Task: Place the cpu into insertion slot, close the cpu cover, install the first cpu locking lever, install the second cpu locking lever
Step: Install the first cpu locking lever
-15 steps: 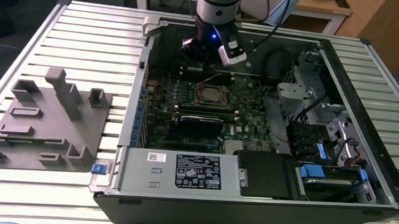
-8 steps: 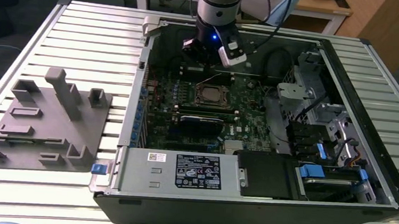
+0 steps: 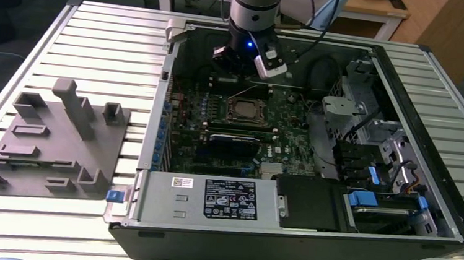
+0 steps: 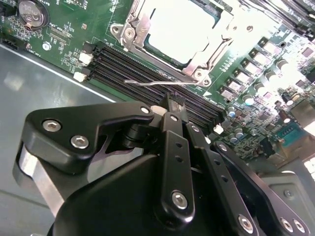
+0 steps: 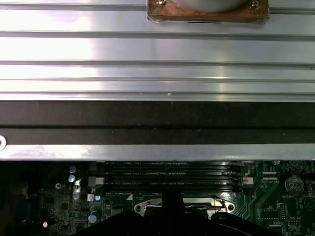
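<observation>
Here, the gripper (image 4: 172,102) hung inside the open computer case (image 3: 157,161), which lay on its side on the slatted metal table (image 3: 98,32). The arm reached down over the case's far wall in the exterior view. In the second wrist view the fingers (image 4: 173,123) were drawn together into one narrow tip with nothing between them.

The cpu (image 4: 182,27) sat in the insertion slot (image 3: 231,111), its bright metal top showing through the window of the cpu cover (image 4: 137,23). The cover lay flat over the chip. The slot was set in the green board (image 4: 59,34), in the half of the board nearer the case's far wall.

A thin wire locking lever (image 4: 152,82) ran along the slot's edge, over the long black memory slots (image 4: 123,64), with its hooked end free. The fingertip sat just beside this lever; contact could not be confirmed. In the exterior view a wire lever stood raised at the slot's far side.

A coin cell (image 4: 32,14) sat near one corner of the board. A grey fixture tray (image 3: 49,134) lay on the table toward the exterior view's left edge, well apart from the case.
</observation>
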Robot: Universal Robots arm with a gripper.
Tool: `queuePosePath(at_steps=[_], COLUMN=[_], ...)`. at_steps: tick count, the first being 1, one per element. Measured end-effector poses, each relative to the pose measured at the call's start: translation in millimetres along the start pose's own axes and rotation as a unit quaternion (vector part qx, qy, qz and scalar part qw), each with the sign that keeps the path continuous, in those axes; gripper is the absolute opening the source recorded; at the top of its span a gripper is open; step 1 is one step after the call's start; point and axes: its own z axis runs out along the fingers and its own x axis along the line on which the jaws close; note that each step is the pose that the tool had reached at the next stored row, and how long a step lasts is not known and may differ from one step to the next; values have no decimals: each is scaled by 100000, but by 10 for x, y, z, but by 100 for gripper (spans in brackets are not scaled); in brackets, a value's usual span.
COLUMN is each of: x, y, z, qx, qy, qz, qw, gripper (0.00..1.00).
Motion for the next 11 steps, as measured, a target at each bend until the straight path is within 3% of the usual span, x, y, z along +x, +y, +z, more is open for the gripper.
queuePosePath(at_steps=[11], x=[-72], y=[22], z=[26], qx=[8], qy=[-2], qz=[1], qw=[100000], gripper=[11])
